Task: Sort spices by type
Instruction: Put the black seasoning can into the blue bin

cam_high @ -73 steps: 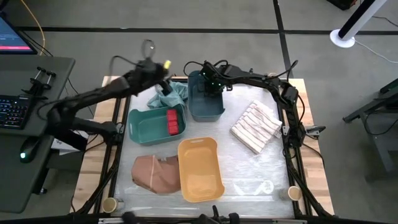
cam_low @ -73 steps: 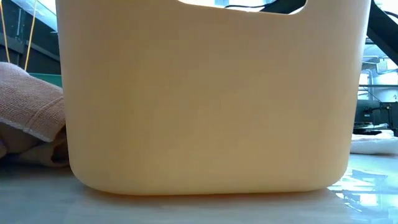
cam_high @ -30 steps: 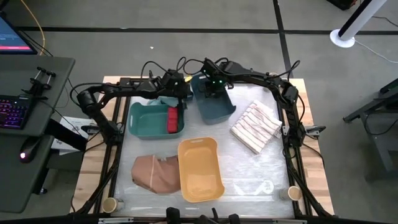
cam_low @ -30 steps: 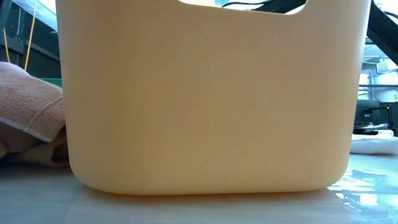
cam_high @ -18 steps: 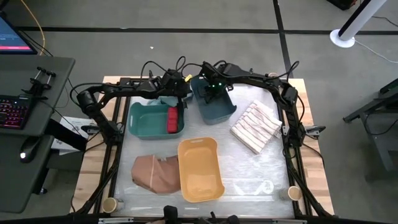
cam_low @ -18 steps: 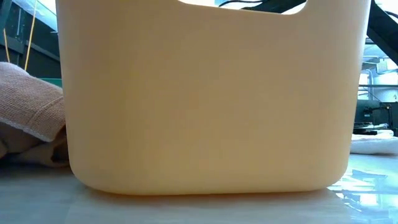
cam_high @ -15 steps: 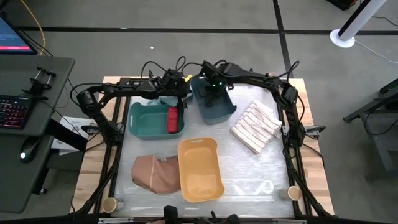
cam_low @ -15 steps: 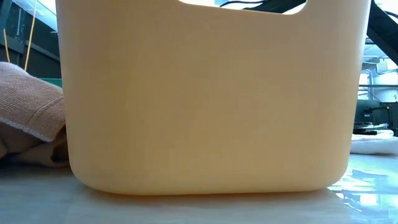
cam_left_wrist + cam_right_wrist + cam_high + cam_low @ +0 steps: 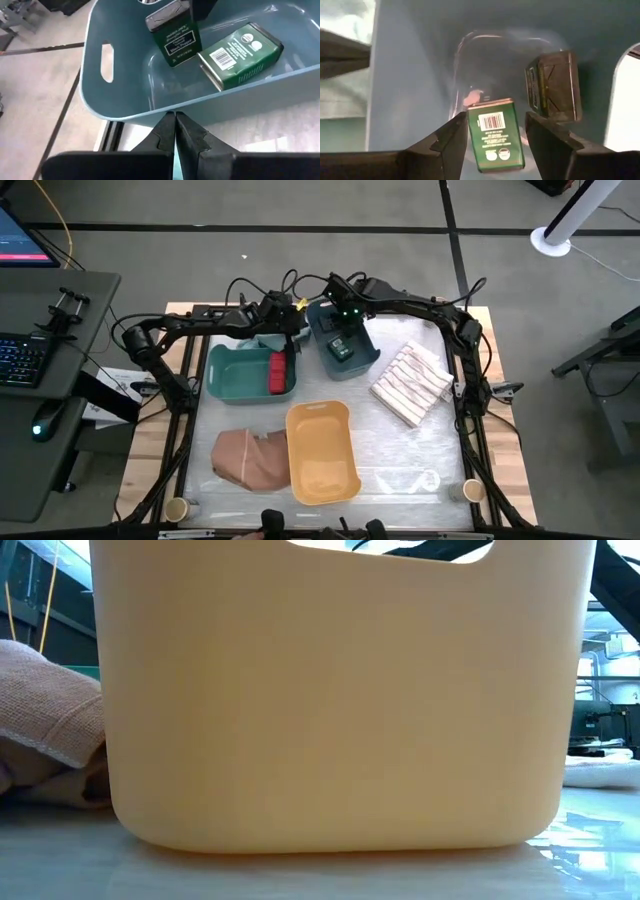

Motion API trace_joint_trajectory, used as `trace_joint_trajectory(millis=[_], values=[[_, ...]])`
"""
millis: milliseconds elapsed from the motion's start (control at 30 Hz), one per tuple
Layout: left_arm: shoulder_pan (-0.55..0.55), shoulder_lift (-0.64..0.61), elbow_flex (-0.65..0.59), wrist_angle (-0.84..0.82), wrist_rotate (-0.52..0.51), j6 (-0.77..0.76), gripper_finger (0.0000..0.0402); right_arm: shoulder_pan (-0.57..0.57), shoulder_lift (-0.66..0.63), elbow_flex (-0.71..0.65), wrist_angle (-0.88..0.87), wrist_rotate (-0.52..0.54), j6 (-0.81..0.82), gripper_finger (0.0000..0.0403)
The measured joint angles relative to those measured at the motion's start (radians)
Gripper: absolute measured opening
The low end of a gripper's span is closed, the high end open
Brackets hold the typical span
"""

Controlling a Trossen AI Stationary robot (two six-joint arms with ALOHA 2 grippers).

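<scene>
Right gripper [image 9: 495,132] hangs inside the blue bin [image 9: 365,362], its two fingers spread apart on either side of a green spice tin [image 9: 495,134] that lies flat between them. We judge the tin has just been let go, or is about to be, since the fingers do not seem to press on its sides. Just beyond it, deeper in the bin, a second green tin [image 9: 553,86] stands upright, so the two alike sit together as one type.

Our left gripper [image 9: 174,131] waits just outside the near wall of the same bin with its fingers pressed together, holding nothing.

Away to the left gripper's side, red boxes [image 9: 277,374] lie gathered in the green bin [image 9: 232,380]. Closer to us the yellow bin [image 9: 320,455] looks empty from above, likely kept for a third type
</scene>
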Motion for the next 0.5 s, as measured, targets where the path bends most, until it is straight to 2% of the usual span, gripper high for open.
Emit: trace_joint_trajectory(millis=[233, 500], values=[[0.001, -0.028, 0.0, 0.001, -0.017, 0.004, 0.0, 0.005, -0.006, 0.0, -0.021, -0.09, -0.036, 0.0194], [0.03, -0.051, 0.0, -0.006, -0.02, -0.024, 0.0, 0.048, -0.006, 0.0, -0.079, -0.097, -0.102, 0.0194]])
